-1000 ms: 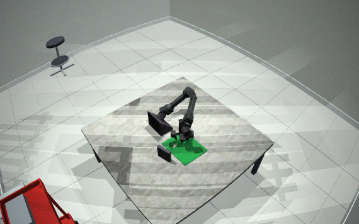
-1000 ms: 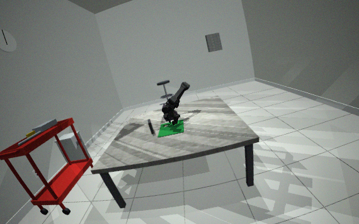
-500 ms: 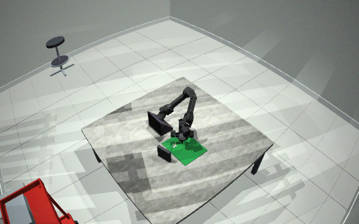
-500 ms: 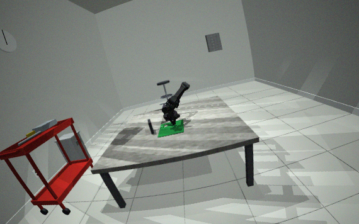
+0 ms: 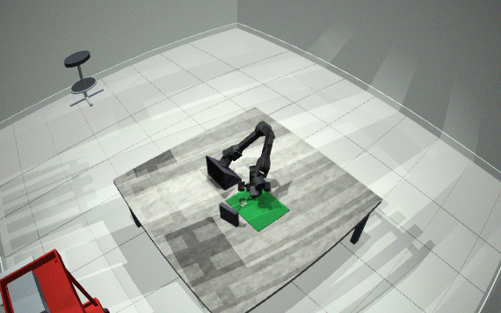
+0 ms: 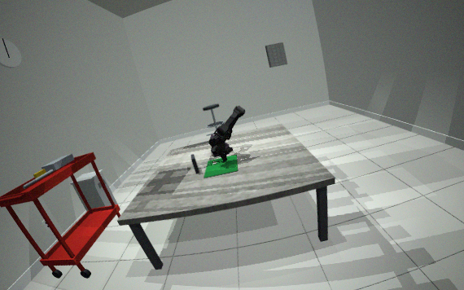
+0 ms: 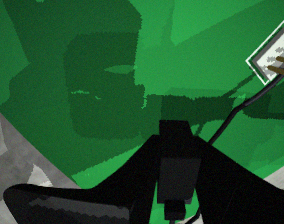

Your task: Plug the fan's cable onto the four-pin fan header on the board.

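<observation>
The green board [image 5: 268, 216] [image 6: 219, 170] [image 7: 193, 23] lies flat on the table. My gripper [image 5: 254, 190] [image 6: 223, 157] [image 7: 174, 141] is low over the board's far edge and is shut on the black fan plug [image 7: 175, 179], which stands between the two fingers. A thin black cable [image 7: 234, 117] runs from the plug up to the right. The white-framed four-pin header [image 7: 271, 58] sits on the board at the right edge of the wrist view, well apart from the plug. The black fan [image 5: 228, 214] [image 6: 194, 164] stands upright just off the board's left edge.
A dark box [image 5: 220, 172] at the arm's base stands behind the board. The grey table [image 5: 201, 264] [image 6: 260, 179] carries everything. A red cart [image 5: 39, 286] [image 6: 52, 195] and a stool [image 5: 80, 79] [image 6: 212, 114] stand on the floor, far off.
</observation>
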`<act>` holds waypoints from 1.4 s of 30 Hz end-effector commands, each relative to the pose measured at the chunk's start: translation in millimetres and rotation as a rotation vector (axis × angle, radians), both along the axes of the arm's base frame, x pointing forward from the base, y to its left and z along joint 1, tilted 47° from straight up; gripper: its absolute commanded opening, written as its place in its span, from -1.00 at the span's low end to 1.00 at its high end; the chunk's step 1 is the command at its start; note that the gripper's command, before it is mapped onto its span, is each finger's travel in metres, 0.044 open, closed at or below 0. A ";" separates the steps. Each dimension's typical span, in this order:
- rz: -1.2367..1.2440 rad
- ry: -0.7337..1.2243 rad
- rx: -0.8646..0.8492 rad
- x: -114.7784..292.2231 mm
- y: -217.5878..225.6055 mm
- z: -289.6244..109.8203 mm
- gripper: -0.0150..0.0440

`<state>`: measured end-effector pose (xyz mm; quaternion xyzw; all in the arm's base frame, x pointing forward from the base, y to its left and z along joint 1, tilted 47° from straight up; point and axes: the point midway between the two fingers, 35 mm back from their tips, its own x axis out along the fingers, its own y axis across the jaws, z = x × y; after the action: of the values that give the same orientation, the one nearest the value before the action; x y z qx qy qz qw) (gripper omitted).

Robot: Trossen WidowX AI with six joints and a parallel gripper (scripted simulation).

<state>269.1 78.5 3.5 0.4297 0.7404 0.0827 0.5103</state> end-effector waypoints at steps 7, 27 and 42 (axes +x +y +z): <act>-0.011 -0.008 -0.002 7.2 -33.9 29.4 -0.49; 0.427 -0.467 0.060 11.2 -48.1 14.6 -0.49; 0.783 -0.838 0.112 13.4 -59.7 2.2 -0.49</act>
<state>281.2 22.7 8.5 0.1187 0.5985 0.4374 0.6606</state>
